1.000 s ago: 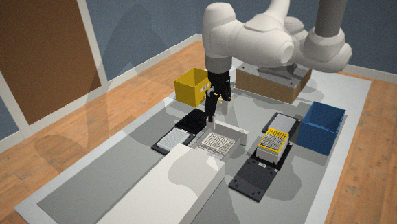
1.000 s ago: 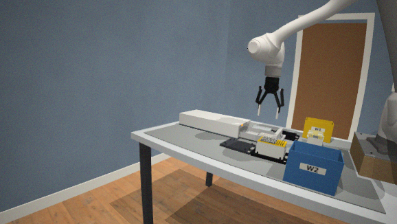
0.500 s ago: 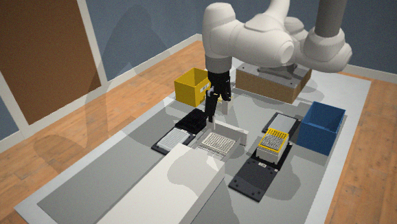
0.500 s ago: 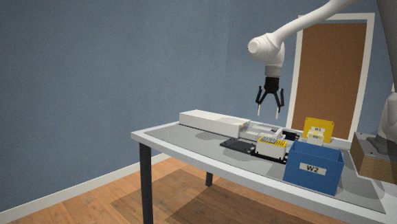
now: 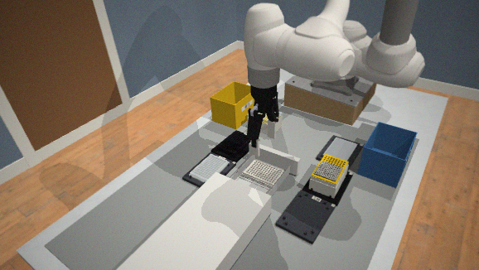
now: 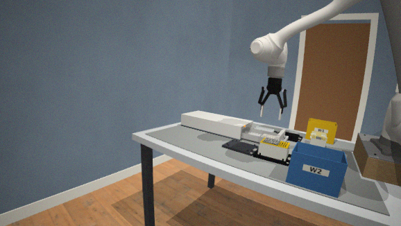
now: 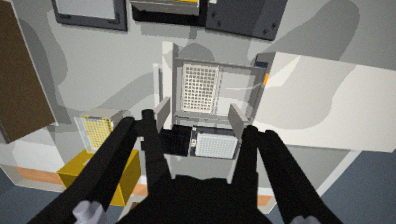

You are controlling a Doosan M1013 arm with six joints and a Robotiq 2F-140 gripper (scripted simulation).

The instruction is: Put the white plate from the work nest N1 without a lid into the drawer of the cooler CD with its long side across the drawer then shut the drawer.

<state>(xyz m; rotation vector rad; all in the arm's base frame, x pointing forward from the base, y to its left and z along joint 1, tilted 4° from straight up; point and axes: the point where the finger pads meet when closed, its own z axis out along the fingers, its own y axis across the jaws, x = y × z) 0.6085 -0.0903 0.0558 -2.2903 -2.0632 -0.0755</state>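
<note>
Your gripper (image 6: 270, 113) hangs released and holding nothing, high above the drawer (image 7: 260, 97); a plate (image 7: 200, 87) already lies inside at 12 o'clock, so closing remains.

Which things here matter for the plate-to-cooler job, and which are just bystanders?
Job: plate in the drawer; drawer, open; cooler; amber lamp; gripper, open and holding nothing.

Bystanders: tip box; yellow bin; blue bin; black plate; white plate beside it.
</note>
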